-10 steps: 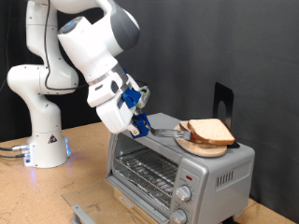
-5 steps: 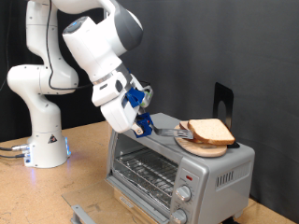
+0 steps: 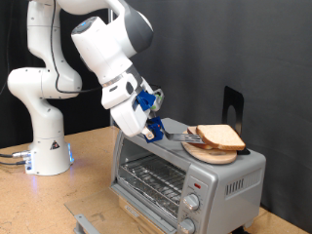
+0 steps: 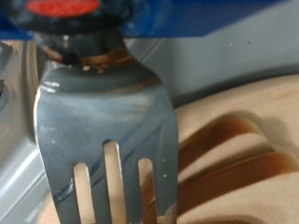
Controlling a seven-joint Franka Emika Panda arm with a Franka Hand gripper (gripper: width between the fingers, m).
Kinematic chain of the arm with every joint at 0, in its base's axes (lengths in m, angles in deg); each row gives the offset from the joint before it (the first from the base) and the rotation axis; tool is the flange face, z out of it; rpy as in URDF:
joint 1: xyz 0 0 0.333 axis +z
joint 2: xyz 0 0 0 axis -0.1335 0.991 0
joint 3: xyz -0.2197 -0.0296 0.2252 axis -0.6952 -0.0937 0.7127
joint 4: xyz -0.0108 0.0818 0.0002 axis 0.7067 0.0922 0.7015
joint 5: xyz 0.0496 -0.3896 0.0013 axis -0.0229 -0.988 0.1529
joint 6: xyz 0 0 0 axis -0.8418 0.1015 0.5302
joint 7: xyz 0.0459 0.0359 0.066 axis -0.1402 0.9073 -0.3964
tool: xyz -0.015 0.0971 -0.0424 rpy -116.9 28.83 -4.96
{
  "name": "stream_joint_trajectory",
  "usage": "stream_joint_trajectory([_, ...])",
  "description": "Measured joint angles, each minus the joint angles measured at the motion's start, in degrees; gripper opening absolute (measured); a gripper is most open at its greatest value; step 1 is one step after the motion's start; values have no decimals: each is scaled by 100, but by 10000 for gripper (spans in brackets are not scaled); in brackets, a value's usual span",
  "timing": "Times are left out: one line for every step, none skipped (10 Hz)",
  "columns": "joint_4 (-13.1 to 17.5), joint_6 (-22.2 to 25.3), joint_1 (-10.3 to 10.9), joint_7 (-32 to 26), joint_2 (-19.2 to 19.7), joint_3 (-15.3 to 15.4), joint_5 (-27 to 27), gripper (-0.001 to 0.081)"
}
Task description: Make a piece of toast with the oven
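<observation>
Above the oven's [image 3: 185,171] left end, the gripper [image 3: 153,130] clamps a metal spatula [image 3: 178,136], its slotted blade reaching right to the two slices of bread [image 3: 216,137] stacked on a wooden plate [image 3: 216,154] atop the oven.

No text, label, brand or number can be read in either view. The oven [image 3: 185,168] knobs show no legible markings.

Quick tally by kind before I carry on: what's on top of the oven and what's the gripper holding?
Bread slices: 2, stacked
Wooden plate: 1, under them
Metal spatula: 1, in the gripper
Oven: 1, door open
Total: 5
</observation>
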Motion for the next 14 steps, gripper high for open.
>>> stream_joint_trajectory([24, -57, 15, 2, 5, 44, 19, 363])
stream_joint_trajectory([51, -126, 28, 2, 10, 104, 68, 363])
stream_joint_trajectory([91, -157, 48, 3, 16, 156, 110, 363])
stream_joint_trajectory([137, -166, 58, 30, 24, 207, 119, 363])
stream_joint_trajectory([176, -173, 62, 102, 33, 263, 114, 363])
stream_joint_trajectory([200, -196, 63, 191, 48, 318, 80, 363])
stream_joint_trajectory([210, -230, 61, 283, 68, 368, 16, 363])
stream_joint_trajectory([211, -244, 61, 398, 84, 402, -81, 363])
stream_joint_trajectory([208, -246, 57, 523, 102, 419, -262, 363])
stream_joint_trajectory([198, -236, 54, 656, 138, 430, -494, 363])
stream_joint_trajectory([187, -236, 54, 711, 184, 435, -627, 363])
stream_joint_trajectory([183, -237, 53, 712, 210, 435, -646, 363])
stream_joint_trajectory([183, -245, 53, 712, 216, 441, -646, 363])
stream_joint_trajectory([186, -249, 58, 713, 216, 459, -646, 363])
